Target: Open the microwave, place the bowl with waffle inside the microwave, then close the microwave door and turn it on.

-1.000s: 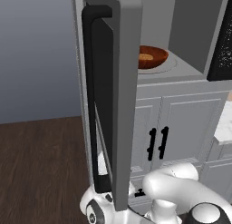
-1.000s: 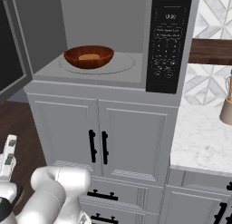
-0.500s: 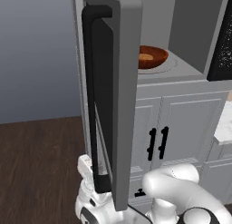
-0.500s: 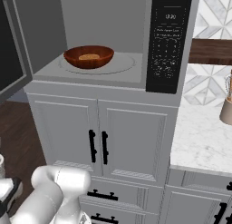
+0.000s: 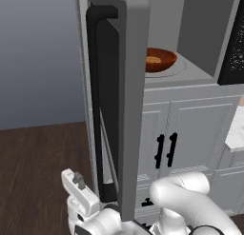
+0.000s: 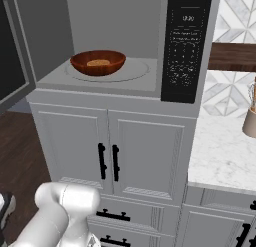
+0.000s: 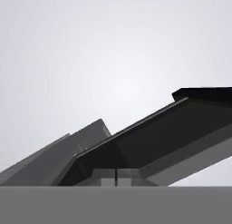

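While the bowl [image 6: 98, 62] with its waffle [image 6: 98, 63] already sits on the turntable [image 6: 134, 71] inside the microwave [image 6: 120, 46], the door [image 5: 125, 101] stands wide open, swung out to the cavity's left, so closing it looks like the step in hand. Low beside the door's bottom corner, on its handle [image 5: 96, 101] side, the gripper [image 5: 76, 180] has its fingers pressed together and holds nothing; in the hand view the gripper [image 7: 116, 180] tips meet just under the door's dark underside.

From here the risk lies in the push. With the fingers shut and so near the lower edge, a sweep could slip under the door rather than bear on its face, and the door would stay open. A push too near the hinge would move it little. A hard swing could slam the door and jolt the bowl on the turntable. The control panel [image 6: 185, 46], right of the cavity, is untouched, so starting the oven is left.
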Tool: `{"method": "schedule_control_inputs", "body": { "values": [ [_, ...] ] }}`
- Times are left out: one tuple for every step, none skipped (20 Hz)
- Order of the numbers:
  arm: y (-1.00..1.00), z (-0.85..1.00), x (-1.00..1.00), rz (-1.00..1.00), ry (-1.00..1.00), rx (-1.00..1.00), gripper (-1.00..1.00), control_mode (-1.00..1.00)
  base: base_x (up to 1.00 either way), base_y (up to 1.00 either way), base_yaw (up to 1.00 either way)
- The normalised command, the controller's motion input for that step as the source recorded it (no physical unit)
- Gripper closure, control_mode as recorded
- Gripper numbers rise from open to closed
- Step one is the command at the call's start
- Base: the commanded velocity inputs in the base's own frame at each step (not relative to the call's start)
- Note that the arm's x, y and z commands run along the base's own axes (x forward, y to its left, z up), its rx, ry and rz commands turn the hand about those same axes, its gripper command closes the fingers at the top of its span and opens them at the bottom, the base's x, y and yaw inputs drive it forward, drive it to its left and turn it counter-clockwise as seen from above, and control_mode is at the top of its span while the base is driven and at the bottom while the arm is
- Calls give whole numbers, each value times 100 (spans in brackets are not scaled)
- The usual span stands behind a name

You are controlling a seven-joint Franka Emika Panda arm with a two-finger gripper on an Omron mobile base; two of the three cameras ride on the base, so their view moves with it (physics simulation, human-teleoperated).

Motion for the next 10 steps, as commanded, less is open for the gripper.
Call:
{"method": "schedule_control_inputs", "body": {
  "values": [
    [31,9,0,8,0,0,100,-100,0,0,0],
    [7,31,-4,5,0,0,100,-100,0,0,0],
    [0,45,-9,2,-1,2,100,-100,0,0,0],
    [0,50,-12,0,-3,1,100,-100,0,0,0],
    [0,57,-10,0,-1,0,100,-100,0,0,0],
    [0,62,-3,0,0,0,100,-100,0,0,0],
    [0,74,0,0,0,0,100,-100,0,0,0],
    [0,79,0,0,-1,0,100,-100,0,0,0],
    [0,80,0,0,-1,0,100,-100,0,0,0],
    [0,81,-4,0,0,1,100,-100,0,0,0]
  ]
}}
